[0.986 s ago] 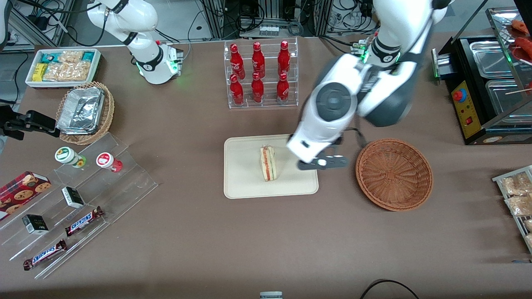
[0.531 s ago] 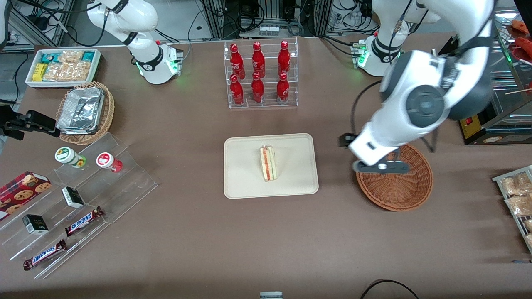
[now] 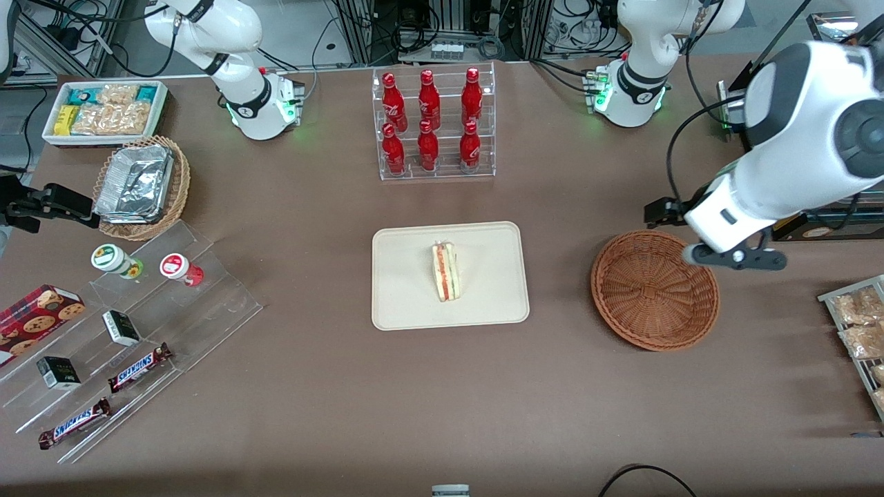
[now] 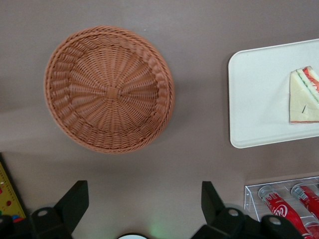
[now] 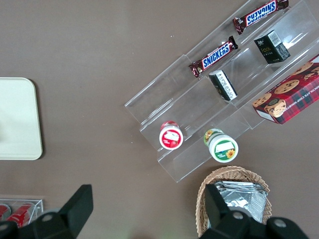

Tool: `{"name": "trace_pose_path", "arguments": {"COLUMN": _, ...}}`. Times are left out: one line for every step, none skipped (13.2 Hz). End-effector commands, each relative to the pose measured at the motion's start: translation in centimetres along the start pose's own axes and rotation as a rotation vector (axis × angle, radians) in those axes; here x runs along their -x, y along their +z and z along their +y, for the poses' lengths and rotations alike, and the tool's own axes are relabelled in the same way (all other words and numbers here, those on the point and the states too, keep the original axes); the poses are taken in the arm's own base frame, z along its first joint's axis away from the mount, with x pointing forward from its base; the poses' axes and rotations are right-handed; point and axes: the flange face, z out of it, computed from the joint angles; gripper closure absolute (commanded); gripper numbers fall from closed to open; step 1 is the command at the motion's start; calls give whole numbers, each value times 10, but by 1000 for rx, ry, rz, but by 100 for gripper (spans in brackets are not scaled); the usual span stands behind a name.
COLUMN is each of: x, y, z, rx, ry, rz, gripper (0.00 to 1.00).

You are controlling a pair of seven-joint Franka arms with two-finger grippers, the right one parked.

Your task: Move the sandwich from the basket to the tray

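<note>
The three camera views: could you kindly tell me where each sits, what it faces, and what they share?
Front view: high, facing both arms; the sandwich lies on the tray; the open gripper hovers at the basket rim.
Left wrist view: looks down past its own fingers at the basket, tray and sandwich.
Right wrist view: looks down at the snack shelf, its own fingers showing.
All three show the tray.

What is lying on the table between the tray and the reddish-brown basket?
Nothing: in the front view only bare brown table separates the tray from the basket. The open gripper is raised near the basket.
</note>
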Motion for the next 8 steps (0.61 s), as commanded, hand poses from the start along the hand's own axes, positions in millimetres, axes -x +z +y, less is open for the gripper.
{"name": "trace_pose_path", "arguments": {"x": 34, "y": -21, "z": -17, "rx": -21, "ry": -10, "rz": -6, "gripper": 0}}
{"name": "trace_pose_path", "arguments": {"x": 41, "y": -29, "z": -27, "rx": -36, "ry": -26, "rz": -1, "gripper": 0}}
{"name": "trace_pose_path", "arguments": {"x": 48, "y": -37, "z": -36, "rx": -37, "ry": -34, "rz": 3, "gripper": 0}}
{"name": "trace_pose_path", "arguments": {"x": 54, "y": -44, "z": -46, "rx": -36, "ry": -31, "rz": 7, "gripper": 0}}
{"name": "trace_pose_path", "arguments": {"x": 60, "y": -52, "z": -54, "rx": -39, "ry": -9, "rz": 16, "gripper": 0}}
{"name": "trace_pose_path", "arguments": {"x": 66, "y": -59, "z": -63, "rx": -40, "ry": -9, "rz": 29, "gripper": 0}}
{"name": "trace_pose_path", "arguments": {"x": 70, "y": -62, "z": -70, "rx": -50, "ry": -20, "rz": 29, "gripper": 0}}
{"name": "trace_pose_path", "arguments": {"x": 73, "y": -65, "z": -71, "rx": -58, "ry": -22, "rz": 30, "gripper": 0}}
